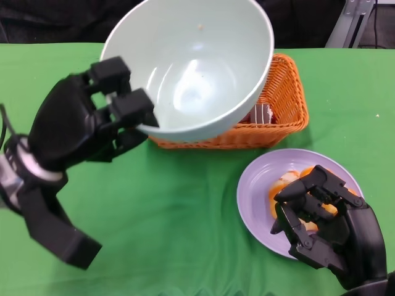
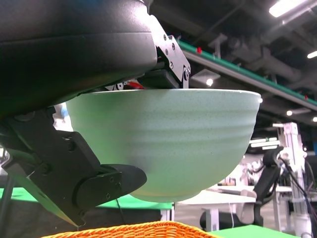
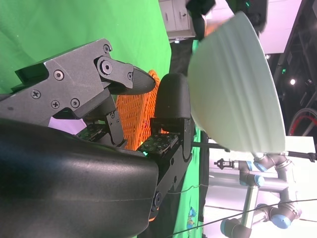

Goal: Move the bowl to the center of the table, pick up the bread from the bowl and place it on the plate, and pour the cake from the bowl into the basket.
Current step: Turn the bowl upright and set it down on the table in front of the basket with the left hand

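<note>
Green cloth [image 1: 185,234] covers the table in the head view, where the left hand [image 1: 86,123] grips the near-left rim of the pale green bowl [image 1: 197,61], holding it tipped over the orange basket [image 1: 287,105] at the far side; the bowl's inside shows only a crumb, and a brown-and-white piece, likely the cake [image 1: 262,114], lies in the basket just under the rim. Near right, the lilac plate [image 1: 259,185] carries the orange bread [image 1: 287,185], with the right hand [image 1: 324,225] over it, fingers curled; whether they grip the bread I cannot tell. From the right wrist, the right hand [image 3: 148,124] shows bent fingers with the basket [image 3: 133,119] beyond and the lifted bowl [image 3: 237,84] clear of the table. From the left wrist, the left hand [image 2: 99,99] clamps the bowl [image 2: 168,139] by its rim, above the basket's edge [image 2: 143,232]. By my reckoning the bread step and the pour look done; only setting the bowl down seems left.
</note>
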